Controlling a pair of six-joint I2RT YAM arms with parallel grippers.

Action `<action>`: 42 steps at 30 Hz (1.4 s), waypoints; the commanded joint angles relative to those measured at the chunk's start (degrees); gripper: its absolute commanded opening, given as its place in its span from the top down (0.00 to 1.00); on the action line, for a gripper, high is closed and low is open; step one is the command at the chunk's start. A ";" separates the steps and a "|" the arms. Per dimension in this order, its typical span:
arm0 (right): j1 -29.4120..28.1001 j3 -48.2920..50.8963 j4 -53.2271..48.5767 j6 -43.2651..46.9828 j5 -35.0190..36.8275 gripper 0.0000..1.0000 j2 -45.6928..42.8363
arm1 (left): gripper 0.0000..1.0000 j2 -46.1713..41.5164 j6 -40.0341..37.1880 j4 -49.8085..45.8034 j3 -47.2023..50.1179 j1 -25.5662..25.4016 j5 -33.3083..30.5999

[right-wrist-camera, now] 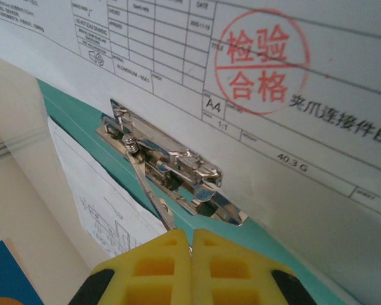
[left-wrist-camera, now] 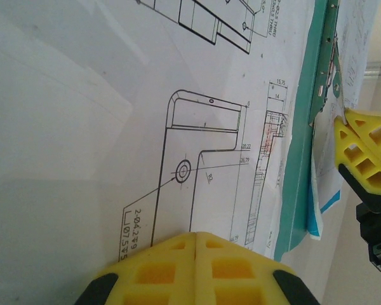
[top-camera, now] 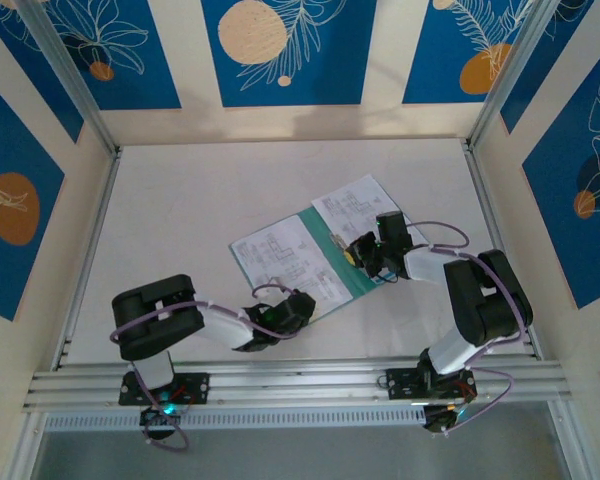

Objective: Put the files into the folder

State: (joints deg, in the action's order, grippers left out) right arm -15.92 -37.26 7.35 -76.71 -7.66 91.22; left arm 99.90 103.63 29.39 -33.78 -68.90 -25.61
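Note:
The teal-green folder (top-camera: 342,262) lies open in the middle of the table. White printed sheets (top-camera: 280,258) cover its left half, and another white sheet (top-camera: 355,205) covers its right half. My left gripper (top-camera: 298,305) is shut, its tips (left-wrist-camera: 195,238) resting on the left sheet's line drawing (left-wrist-camera: 178,168). My right gripper (top-camera: 365,255) is shut at the spine, its tips (right-wrist-camera: 191,235) just below the metal clip (right-wrist-camera: 171,165). The clip's thin lever (right-wrist-camera: 149,190) is raised and runs down to the left fingertip. A sliver of sky-blue sheet (left-wrist-camera: 320,208) peeks from under the folder's edge (left-wrist-camera: 298,152).
A red round stamp (right-wrist-camera: 260,60) marks the white sheet above the clip. The right gripper's yellow finger (left-wrist-camera: 368,155) sits close beside the spine in the left wrist view. Aluminium rails (top-camera: 90,240) and patterned blue walls (top-camera: 280,50) border the white table.

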 commanded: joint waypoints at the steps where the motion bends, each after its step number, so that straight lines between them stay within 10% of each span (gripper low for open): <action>1: 0.68 2.68 -5.15 0.66 7.72 1.00 3.64 | 0.96 0.83 0.33 -9.78 3.01 -0.44 0.82; 42: -5.40 -2.07 -12.97 -5.54 21.01 1.00 8.35 | 0.96 -0.63 -1.59 -10.80 5.26 1.05 3.28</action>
State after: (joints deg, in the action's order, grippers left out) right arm -21.80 -41.15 5.15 -80.79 4.38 94.80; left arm 98.30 103.37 29.39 -31.86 -67.99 -24.91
